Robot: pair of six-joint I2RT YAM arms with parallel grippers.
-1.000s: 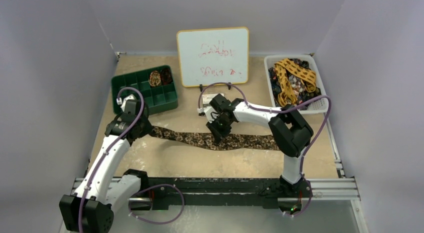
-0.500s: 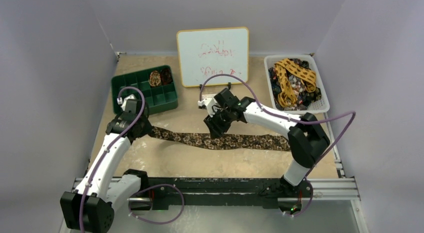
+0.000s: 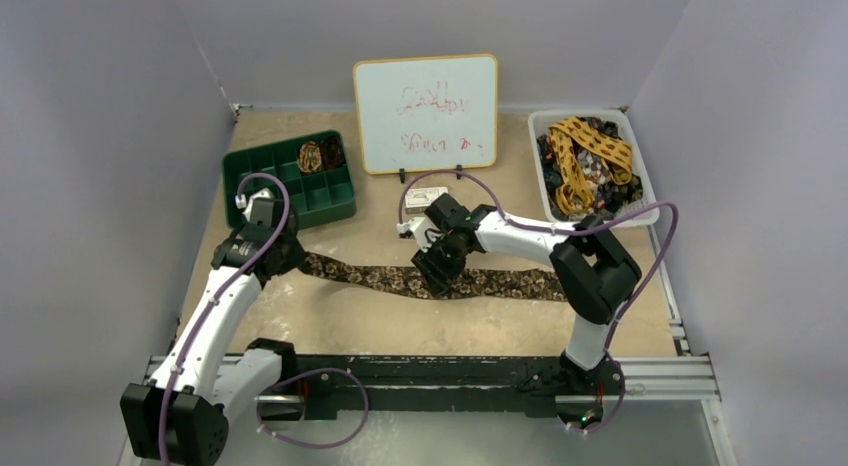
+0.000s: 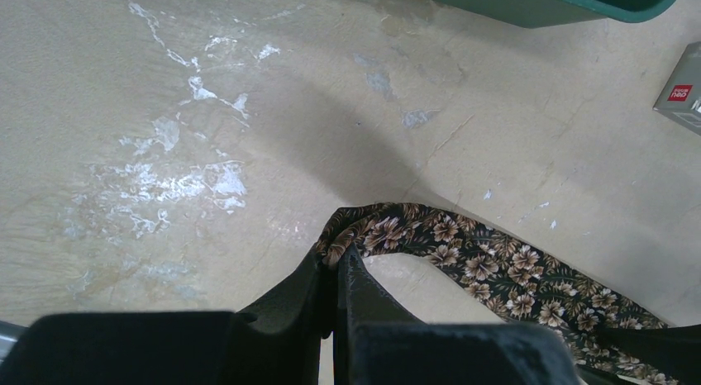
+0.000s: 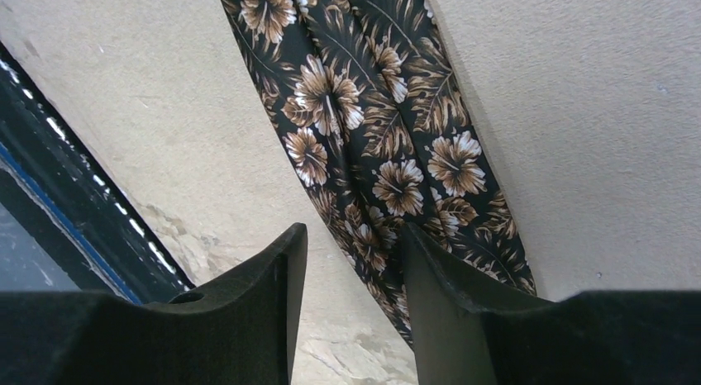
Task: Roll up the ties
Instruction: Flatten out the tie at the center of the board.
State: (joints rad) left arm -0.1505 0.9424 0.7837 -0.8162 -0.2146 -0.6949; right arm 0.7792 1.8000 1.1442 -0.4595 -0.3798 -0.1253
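A long brown floral tie [image 3: 372,276] lies flat across the middle of the table. My left gripper [image 3: 294,258] is shut on its left end; in the left wrist view the jaws [image 4: 337,254] pinch the folded tip, and the tie [image 4: 504,269] trails off to the right. My right gripper [image 3: 437,277] is low over the tie's middle. In the right wrist view it [image 5: 354,236] is open, with one finger [image 5: 434,278] over the tie [image 5: 372,145] and the other over bare table. A coiled tie [image 3: 310,156] sits in the green tray [image 3: 335,201].
A white basket [image 3: 646,212] at the back right holds several loose ties, one of them mustard yellow [image 3: 585,146]. A whiteboard [image 3: 425,113] stands at the back centre with a small box [image 3: 426,195] in front of it. The black rail [image 5: 50,170] runs along the near edge.
My right arm swung its elbow out to the right and back. Its gripper rose a little and has come down again over the tie's middle. The left arm has not moved.
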